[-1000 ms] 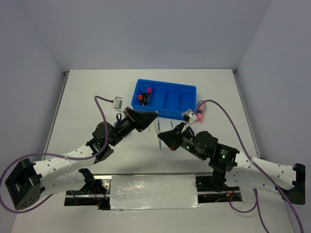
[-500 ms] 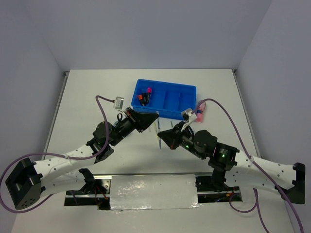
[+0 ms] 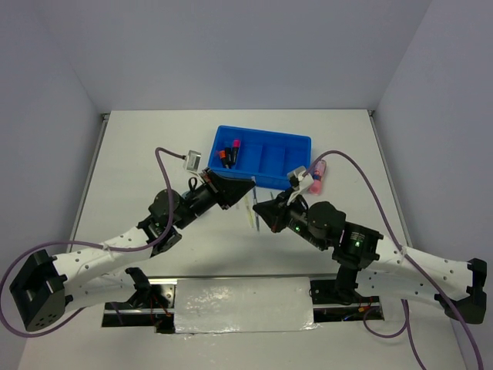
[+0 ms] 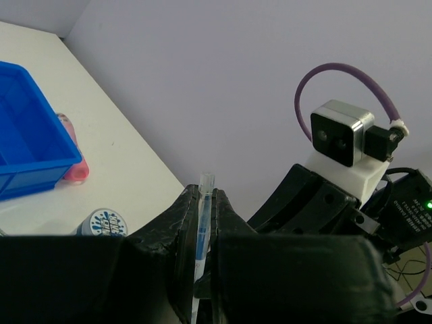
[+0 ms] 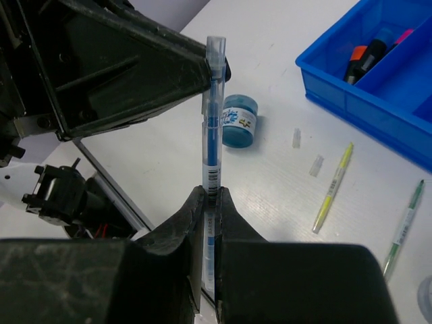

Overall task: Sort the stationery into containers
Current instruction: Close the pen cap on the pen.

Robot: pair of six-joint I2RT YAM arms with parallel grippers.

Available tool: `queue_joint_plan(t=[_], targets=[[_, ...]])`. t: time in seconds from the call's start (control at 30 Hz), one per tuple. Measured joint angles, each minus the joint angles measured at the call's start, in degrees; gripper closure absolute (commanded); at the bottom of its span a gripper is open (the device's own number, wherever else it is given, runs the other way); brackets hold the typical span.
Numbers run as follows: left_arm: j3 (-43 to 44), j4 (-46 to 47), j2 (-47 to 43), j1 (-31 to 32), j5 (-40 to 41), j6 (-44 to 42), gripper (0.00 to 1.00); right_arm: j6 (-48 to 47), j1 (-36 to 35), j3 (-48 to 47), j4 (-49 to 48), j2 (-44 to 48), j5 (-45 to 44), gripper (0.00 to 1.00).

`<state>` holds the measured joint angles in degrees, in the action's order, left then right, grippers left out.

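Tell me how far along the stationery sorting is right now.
Done: a few highlighters lie in the left-end compartment of the blue tray. In hand: the left gripper and right gripper are both shut on a blue-ink pen, apparently the same one. Left: the yellow pen, green pen, a blue-white roll and the pink tube lie outside the tray.

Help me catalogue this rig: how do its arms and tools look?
The left arm and right arm: white perforated shells, black joints. The left tool and right tool: black wedges, each with a grey camera box on a looping purple cable. Green lights dot the right arm.
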<state>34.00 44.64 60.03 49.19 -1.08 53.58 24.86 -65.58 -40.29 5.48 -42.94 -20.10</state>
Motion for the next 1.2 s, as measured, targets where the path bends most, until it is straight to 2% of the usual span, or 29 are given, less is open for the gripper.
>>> queue_joint_plan(t=[0.23,0.33,0.37,0.43,0.57,0.63,0.67,0.73,0.77,0.8,0.83,0.87,0.9,0.97,1.0,1.07,1.1,1.2], targets=[[2.0,-0.7,0.7,0.2,-0.9,-2.9,0.86,-3.4,0.7,-3.7,3.2,-1.0,-0.3,1.00],[3.3,-1.8,0.7,0.4,-1.1,-5.0,0.67,-4.7,0.9,-4.9,4.1,-1.0,-0.2,1.00],[3.7,-2.2,0.7,0.5,-1.3,-5.6,0.56,-5.2,0.9,-5.0,4.1,-1.0,-0.1,1.00],[3.8,-4.0,0.7,0.9,-2.4,-6.4,0.54,-6.1,0.9,-5.3,2.7,-1.0,0.6,1.00],[3.8,-7.3,0.7,1.7,-4.0,-7.3,0.61,-6.8,1.0,-5.4,1.5,-1.0,1.9,1.00],[4.1,-7.8,0.7,1.7,-4.5,-7.6,0.76,-6.8,1.0,-5.4,1.5,-1.2,1.9,1.00],[4.2,-7.8,0.7,1.7,-5.0,-7.9,0.91,-6.8,1.0,-5.4,1.6,-1.3,1.9,1.00],[4.6,-8.3,0.7,1.7,-5.4,-8.7,1.00,-6.7,1.2,-5.4,1.6,-1.4,1.9,1.00],[4.7,-8.3,0.7,1.7,-5.7,-8.9,1.00,-6.8,1.2,-5.4,1.5,-1.4,1.9,0.96],[4.7,-8.3,0.6,1.7,-5.9,-9.3,1.00,-6.8,1.2,-5.4,1.4,-1.4,2.2,0.77],[4.7,-8.3,0.5,1.6,-6.4,-9.9,1.00,-6.7,1.2,-5.4,1.4,-1.3,2.4,0.64],[4.7,-8.4,0.4,1.6,-6.9,-10.2,1.00,-6.8,1.2,-5.2,1.0,-1.2,3.0,0.56],[4.7,-8.4,0.3,1.6,-7.7,-10.8,1.00,-6.8,1.2,-4.9,0.7,-1.0,4.0,0.53],[4.7,-8.5,-0.2,1.6,-9.9,-12.3,1.00,-7.1,1.2,-4.2,0.1,-0.5,5.9,0.53],[4.7,-8.5,-0.4,1.6,-11.1,-13.2,1.00,-7.1,1.2,-4.0,0.0,-0.3,6.8,0.58],[4.7,-8.2,-1.2,1.6,-13.5,-14.6,1.00,-7.0,1.2,-3.5,-1.2,-0.3,9.0,0.78],[4.7,-7.9,-1.7,1.6,-14.4,-15.1,1.00,-7.1,1.2,-3.2,-1.8,-0.3,9.7,0.91],[4.7,-7.1,-2.8,1.5,-16.1,-16.3,1.00,-6.8,1.2,-3.2,-3.1,-0.2,11.3,0.92]])
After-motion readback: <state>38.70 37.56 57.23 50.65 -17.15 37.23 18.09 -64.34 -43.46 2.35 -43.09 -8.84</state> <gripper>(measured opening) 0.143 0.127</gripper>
